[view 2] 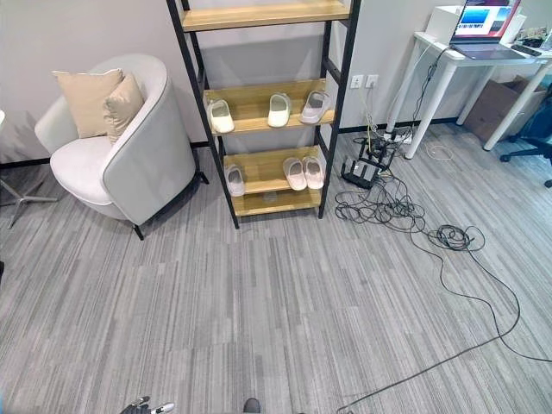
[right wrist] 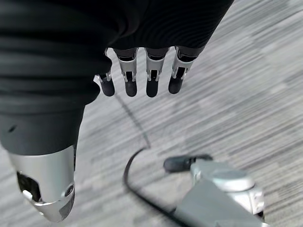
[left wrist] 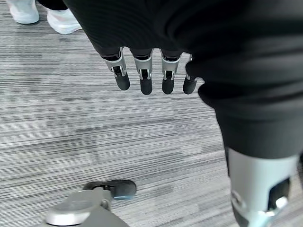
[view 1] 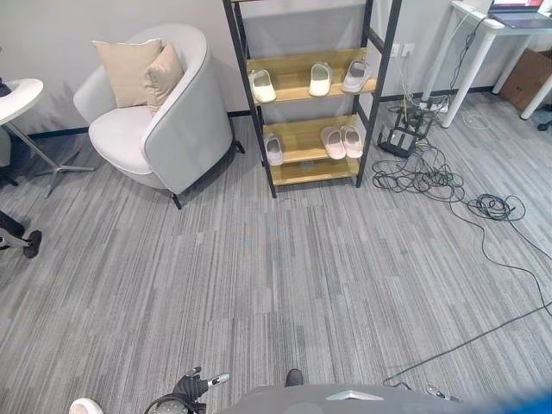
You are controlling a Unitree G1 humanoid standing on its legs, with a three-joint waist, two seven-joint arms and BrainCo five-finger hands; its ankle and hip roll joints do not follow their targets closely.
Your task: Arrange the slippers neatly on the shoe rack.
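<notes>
The shoe rack (view 1: 238, 52) has a black frame and wooden shelves and stands against the far wall. Its middle shelf holds a white slipper (view 1: 262, 85), a second white one (view 1: 320, 79) and a pinkish-grey one (view 1: 355, 76), spaced apart. On the lower shelf a single pale slipper (view 1: 273, 149) lies at the left and a pinkish pair (view 1: 341, 141) sits side by side at the right. My left hand (left wrist: 143, 78) hangs low over the carpet, far from the rack, fingers straight and empty. My right hand (right wrist: 150, 78) hangs the same way, open with nothing in it.
A grey armchair (view 1: 172, 121) with two beige cushions stands left of the rack. Tangled black cables (view 1: 431, 177) spread over the carpet at the right, below a white desk (view 2: 483, 60) with a laptop. A round white side table (view 1: 17, 99) is far left. A person's white shoes (left wrist: 61, 21) stand near my left hand.
</notes>
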